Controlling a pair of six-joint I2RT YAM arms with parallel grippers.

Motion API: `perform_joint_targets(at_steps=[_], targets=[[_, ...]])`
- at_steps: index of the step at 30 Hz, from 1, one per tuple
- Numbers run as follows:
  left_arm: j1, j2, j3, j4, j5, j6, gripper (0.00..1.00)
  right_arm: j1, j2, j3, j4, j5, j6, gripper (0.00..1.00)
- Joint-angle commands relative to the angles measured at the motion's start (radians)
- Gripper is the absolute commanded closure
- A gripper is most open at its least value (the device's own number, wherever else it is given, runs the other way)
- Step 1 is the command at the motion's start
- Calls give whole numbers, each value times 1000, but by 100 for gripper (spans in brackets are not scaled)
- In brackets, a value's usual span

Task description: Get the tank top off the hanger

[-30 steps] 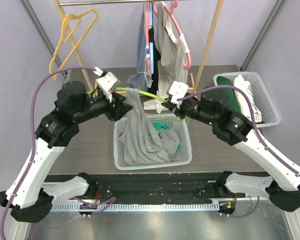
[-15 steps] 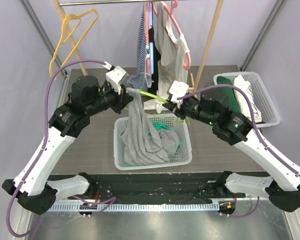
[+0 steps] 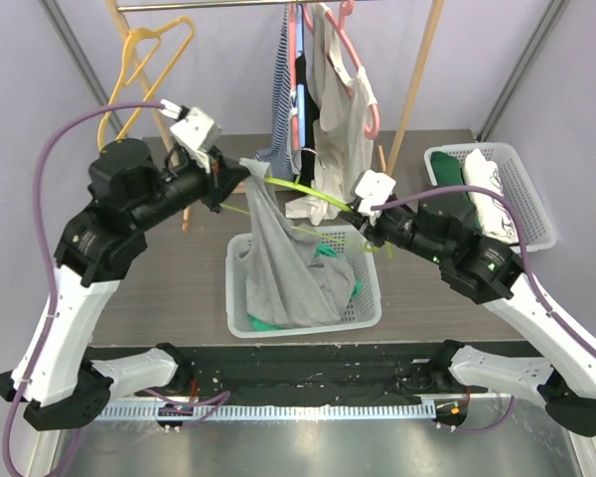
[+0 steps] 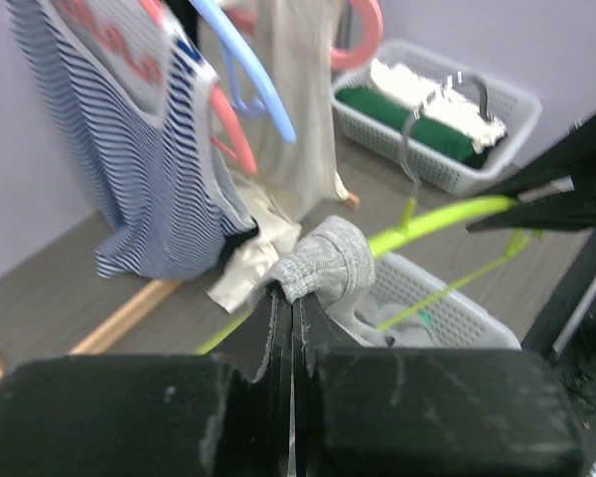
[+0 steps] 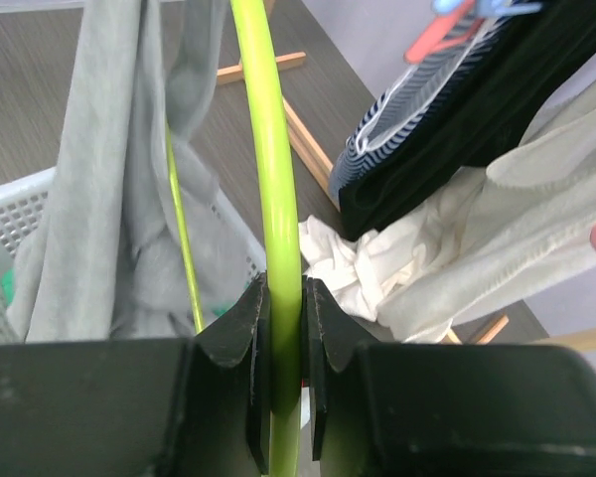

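A grey tank top hangs from a lime-green hanger above the white basket, its lower part bunched inside. My left gripper is shut on the top's strap, the grey fabric bulging out beyond its closed fingertips. At the hanger's other end my right gripper is shut on the thick green bar, which runs up between its fingers. A thinner green bar passes beside the grey fabric.
A rail at the back holds a striped top, a cream garment on a pink hanger and an empty orange hanger. White cloth lies on the table. A second basket with green and white clothes stands at the right.
My left gripper has closed on the tank top's strap and drawn it up and to the left, away from the right gripper. The right gripper has shifted slightly right, still holding the hanger.
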Motion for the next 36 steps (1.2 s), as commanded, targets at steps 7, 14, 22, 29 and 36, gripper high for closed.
perform_joint_targets(at_steps=[7,14,22,29,36], targets=[[11,-23,95,-17,-154,69,100,3,-173,40,-177,71,83,99],[11,23,100,-16,-109,57,100,1,-340,100,-323,210,133,99],[11,68,77,13,-148,61,100,1,-431,151,-420,299,159,99],[-14,77,14,-11,73,26,100,1,-410,168,-365,364,130,99],[-158,105,11,-73,326,74,100,1,-383,143,-221,443,117,99]])
